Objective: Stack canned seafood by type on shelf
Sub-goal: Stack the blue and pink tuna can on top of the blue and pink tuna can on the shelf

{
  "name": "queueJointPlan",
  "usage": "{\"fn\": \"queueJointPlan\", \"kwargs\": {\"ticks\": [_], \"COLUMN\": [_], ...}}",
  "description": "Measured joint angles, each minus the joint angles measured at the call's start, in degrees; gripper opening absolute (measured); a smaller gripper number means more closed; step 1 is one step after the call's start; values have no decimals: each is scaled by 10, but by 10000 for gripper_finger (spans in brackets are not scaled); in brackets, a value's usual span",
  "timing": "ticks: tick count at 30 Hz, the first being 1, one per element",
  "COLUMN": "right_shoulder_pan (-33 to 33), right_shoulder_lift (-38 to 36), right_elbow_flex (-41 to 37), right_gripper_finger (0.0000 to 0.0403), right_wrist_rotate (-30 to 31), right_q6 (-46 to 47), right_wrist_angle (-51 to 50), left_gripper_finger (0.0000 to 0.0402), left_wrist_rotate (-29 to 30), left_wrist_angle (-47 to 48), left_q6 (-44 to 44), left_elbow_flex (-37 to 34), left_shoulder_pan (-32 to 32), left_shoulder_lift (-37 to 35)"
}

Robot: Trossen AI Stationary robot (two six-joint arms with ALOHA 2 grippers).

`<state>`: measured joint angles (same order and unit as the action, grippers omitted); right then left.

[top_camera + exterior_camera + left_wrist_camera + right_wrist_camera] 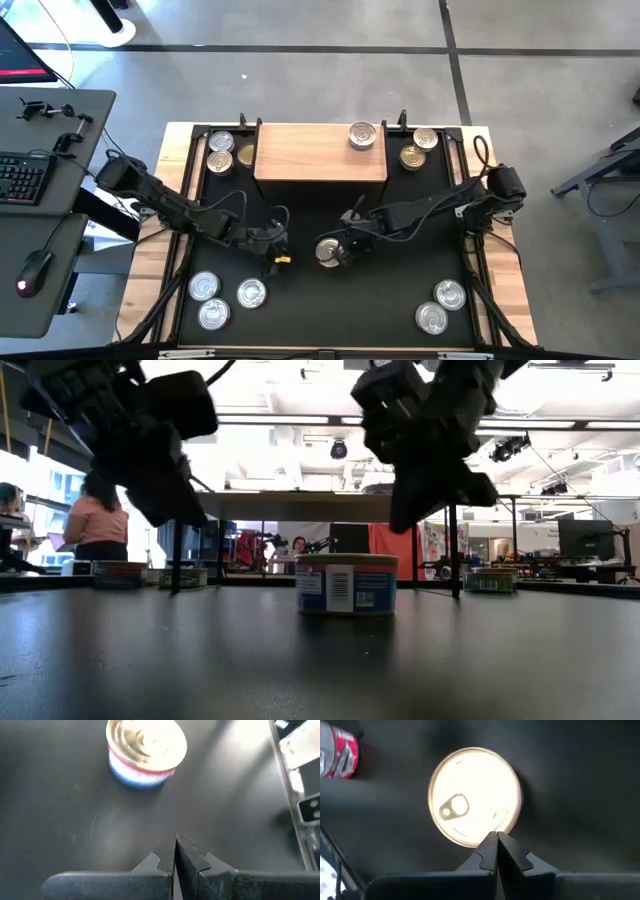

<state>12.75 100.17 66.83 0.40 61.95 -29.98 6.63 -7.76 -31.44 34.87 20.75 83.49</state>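
Can (474, 796) under shut right tool (496, 840)

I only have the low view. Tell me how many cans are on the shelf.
Observer: One silver-lidded can, near the right end of the shelf.
Operator: Report the right fingers.
Observer: The right gripper is shut, its tips pointing at the rim of the middle can.
Operator: Now the left.
Observer: The left gripper is shut too and empty, to the left of that can.
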Motion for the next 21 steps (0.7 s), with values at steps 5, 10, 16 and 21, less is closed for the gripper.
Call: {"fn": "queueJointPlan", "kwargs": {"ticks": [5,10,16,21], "right_shoulder_pan": [-4,-4,-4,-4], "right_shoulder_lift": [7,5,5,5], "right_elbow_flex": [-71,-110,-125,-125], "right_gripper_finger": [0,0,0,0], "right_wrist_rotate": [-11,15,27,28], "right_q6": [67,109,128,128], "right_wrist_angle": [69,122,145,172], "left_gripper_finger": [0,0,0,0], "left_wrist_rotate": [-3,-1,-3,-4], "left_wrist_angle": [-56,-61,-60,-58], "left_q6": [1,5,52,71], "left_elbow_flex": [12,53,103,125], "left_shoulder_pan": [-9,-25,-38,-45], "left_shoulder_lift": [73,131,188,217]}}
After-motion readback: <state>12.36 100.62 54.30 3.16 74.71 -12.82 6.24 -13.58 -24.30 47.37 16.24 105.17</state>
